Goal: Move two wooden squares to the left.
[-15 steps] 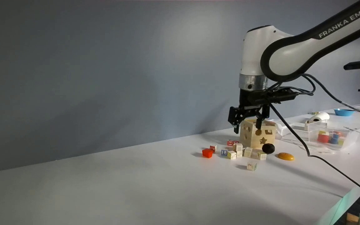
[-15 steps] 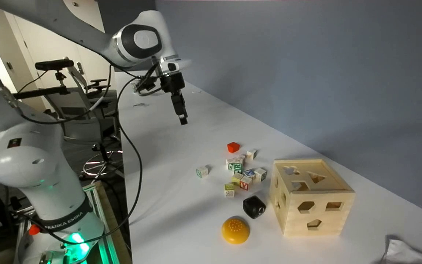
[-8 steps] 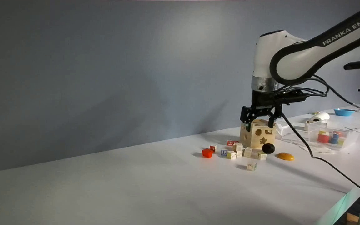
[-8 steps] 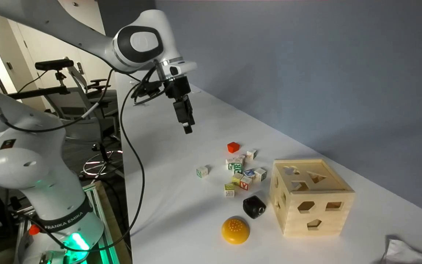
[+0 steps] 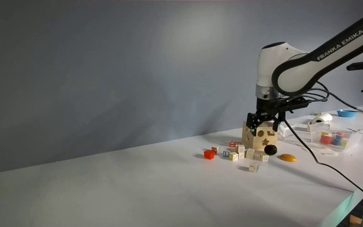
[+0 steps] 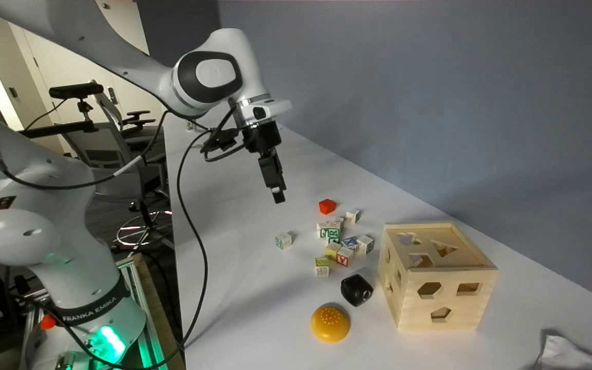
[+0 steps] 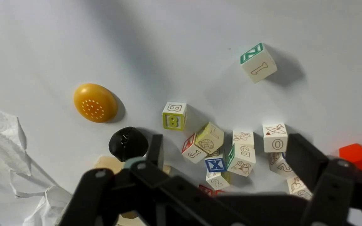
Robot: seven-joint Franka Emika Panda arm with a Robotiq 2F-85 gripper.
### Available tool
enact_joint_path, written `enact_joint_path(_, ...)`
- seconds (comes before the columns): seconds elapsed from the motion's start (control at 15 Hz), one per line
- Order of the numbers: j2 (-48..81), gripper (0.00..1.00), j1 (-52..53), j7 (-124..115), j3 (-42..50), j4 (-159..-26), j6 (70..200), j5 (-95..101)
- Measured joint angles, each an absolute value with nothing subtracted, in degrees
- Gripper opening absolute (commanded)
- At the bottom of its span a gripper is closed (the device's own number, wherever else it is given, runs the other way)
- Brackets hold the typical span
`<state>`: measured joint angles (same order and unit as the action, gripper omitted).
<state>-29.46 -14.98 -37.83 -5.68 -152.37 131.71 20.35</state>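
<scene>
The wooden squares are small pale cubes with printed letters, numbers and pictures. Several stand in a loose cluster, one of them a green-edged cube (image 7: 242, 158) in the wrist view; the cluster (image 6: 331, 230) also shows in both exterior views (image 5: 240, 148). One cube (image 7: 258, 62) stands alone, apart from the cluster; it shows in both exterior views (image 5: 254, 167) (image 6: 283, 240). My black gripper (image 7: 226, 138) is open and empty, held above the table, fingers pointing down. It shows in both exterior views (image 5: 264, 131) (image 6: 278, 197). In the wrist view its fingers partly cover the cluster's edge.
A wooden shape-sorter box (image 6: 440, 288) stands beside the cubes by the wall. A black piece (image 6: 356, 290), an orange-yellow rounded piece (image 6: 330, 324) and a red block (image 6: 327, 206) lie around them. A clear bin (image 5: 351, 142) and blue bowl (image 5: 347, 113) stand farther off.
My gripper, open throughout, has moved right in both exterior views and lower in the second. The cubes and other objects have not moved.
</scene>
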Motion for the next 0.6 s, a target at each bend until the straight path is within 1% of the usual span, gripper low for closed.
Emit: enact_joint_path(0.6, -22.6, 1.0, -17.4, -37.7, -5.1, -152.8, 139.5, 28.0)
